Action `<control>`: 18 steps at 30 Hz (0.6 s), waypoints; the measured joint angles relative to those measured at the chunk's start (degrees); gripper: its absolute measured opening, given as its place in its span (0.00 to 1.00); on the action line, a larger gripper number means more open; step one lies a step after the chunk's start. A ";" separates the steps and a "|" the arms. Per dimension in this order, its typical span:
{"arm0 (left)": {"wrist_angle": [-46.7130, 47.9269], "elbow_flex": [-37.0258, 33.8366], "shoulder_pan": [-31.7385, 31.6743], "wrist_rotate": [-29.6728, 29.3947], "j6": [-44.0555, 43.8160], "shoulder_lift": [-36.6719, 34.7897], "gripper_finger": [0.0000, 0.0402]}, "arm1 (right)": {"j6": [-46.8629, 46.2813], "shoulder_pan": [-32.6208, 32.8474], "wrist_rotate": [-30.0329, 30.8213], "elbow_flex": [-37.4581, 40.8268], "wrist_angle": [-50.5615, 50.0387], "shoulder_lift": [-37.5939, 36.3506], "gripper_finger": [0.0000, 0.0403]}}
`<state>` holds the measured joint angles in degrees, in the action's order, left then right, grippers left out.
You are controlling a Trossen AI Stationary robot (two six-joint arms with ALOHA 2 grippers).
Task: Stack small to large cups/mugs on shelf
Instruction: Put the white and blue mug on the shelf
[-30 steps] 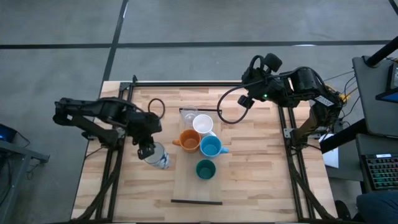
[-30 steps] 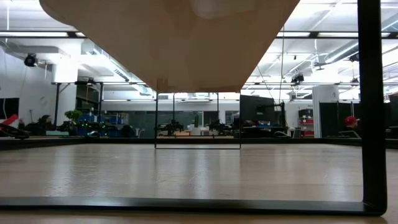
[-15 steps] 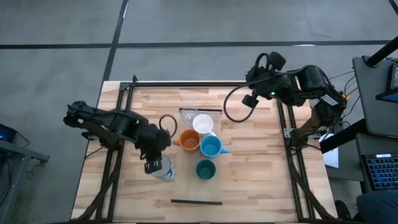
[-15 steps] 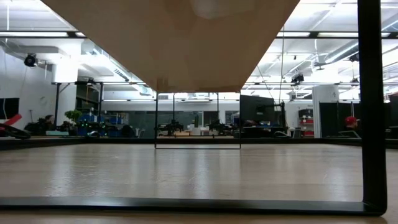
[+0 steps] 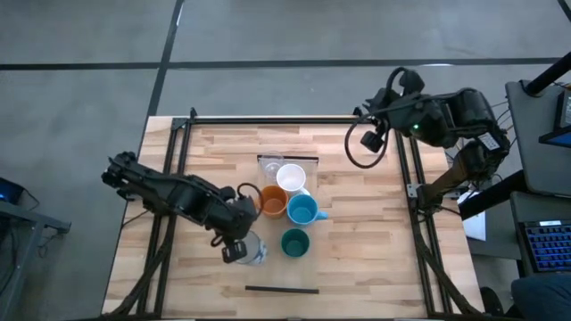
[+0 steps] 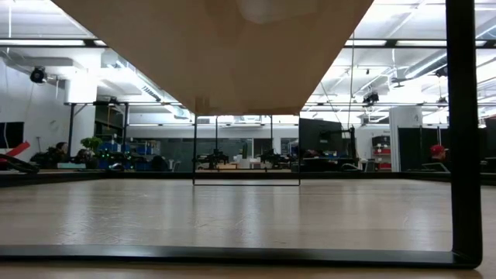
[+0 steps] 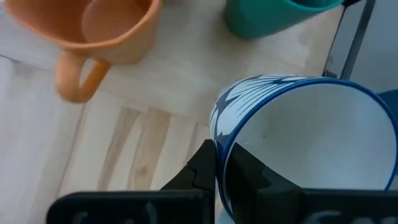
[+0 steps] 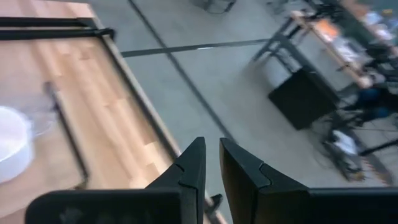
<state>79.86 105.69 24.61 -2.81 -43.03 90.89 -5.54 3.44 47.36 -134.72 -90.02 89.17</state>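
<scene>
The left tool point(image 5: 235, 252), having swung down from beside the orange mug point(image 5: 271, 201), is pinching the grey-white mug's point(image 5: 252, 251) rim near the shelf point(image 5: 268, 267), while the right tool point(image 5: 370, 140), nearly closed and empty, is withdrawing.

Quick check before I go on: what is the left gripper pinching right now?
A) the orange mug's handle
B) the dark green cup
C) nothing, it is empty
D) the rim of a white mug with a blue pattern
D: in the left wrist view the left gripper is clamped on the rim of the blue-patterned white mug, while the orange mug and dark green cup stand apart.
</scene>
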 joint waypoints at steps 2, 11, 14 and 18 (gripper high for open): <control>-0.22 0.85 0.44 0.15 -0.29 1.25 0.00 | -0.02 -0.05 -2.80 0.00 0.00 0.00 0.10; -1.66 6.05 1.74 1.26 -2.14 7.15 0.00 | 1.10 -0.09 -5.77 0.73 0.00 0.26 0.10; -1.31 8.45 1.76 1.29 -1.97 9.04 0.00 | 1.48 -0.09 -5.77 0.85 0.00 0.22 0.10; -1.52 10.44 1.74 1.25 -1.66 10.69 0.00 | 1.51 -0.09 -5.77 0.86 0.00 0.22 0.10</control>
<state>78.34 116.13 26.35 -1.56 -44.69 101.57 -4.03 3.36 41.58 -133.85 -90.02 89.38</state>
